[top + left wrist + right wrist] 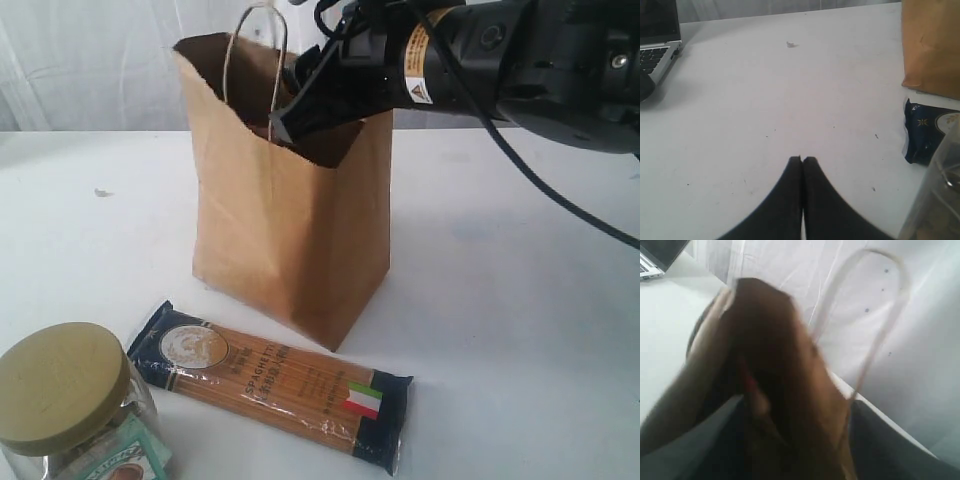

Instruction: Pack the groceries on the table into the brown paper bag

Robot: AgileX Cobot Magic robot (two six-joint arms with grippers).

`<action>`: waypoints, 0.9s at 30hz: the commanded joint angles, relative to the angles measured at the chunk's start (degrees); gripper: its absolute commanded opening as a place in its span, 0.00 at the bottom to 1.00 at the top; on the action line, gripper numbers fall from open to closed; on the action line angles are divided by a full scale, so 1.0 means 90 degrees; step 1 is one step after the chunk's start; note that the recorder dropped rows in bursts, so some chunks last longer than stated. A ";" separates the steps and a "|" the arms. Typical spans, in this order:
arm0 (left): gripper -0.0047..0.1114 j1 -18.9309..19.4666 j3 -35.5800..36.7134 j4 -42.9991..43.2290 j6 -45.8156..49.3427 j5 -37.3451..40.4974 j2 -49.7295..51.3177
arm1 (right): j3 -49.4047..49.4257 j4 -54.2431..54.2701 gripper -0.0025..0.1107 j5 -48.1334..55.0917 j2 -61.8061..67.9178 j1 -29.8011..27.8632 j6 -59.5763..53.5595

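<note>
One spaghetti pack (pixel 270 385) lies just beside the brown paper bag (pixel 290 230).

A silver laptop (pixel 657 45) sits open off at the far corner, its dark keys showing. Just beside its front edge is a dark rounded thing (pixel 644 87), cut off so I cannot tell what it is. A small pale scrap (pixel 791 44) lies alone, well apart from the laptop. A white curtain (pixel 90 60) hangs in folds behind.

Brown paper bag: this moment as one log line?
right hand: at bag mouth | left hand: shut | spaghetti pack, jar: outside bag
</note>
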 commanded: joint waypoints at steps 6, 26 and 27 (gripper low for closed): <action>0.04 -0.0034 0.0024 -0.0047 -0.0008 -0.0031 -0.0028 | -0.0044 -0.0039 0.51 0.0156 -0.0127 -0.0040 0.0045; 0.04 -0.0034 0.0024 -0.0047 -0.0008 -0.0031 -0.0028 | 0.1028 0.2228 0.02 0.4532 -0.1028 -0.3390 -0.2140; 0.04 -0.0034 0.0024 -0.0047 -0.0008 -0.0031 -0.0028 | 0.1140 0.2799 0.02 0.4453 -0.0966 -0.3647 -0.2299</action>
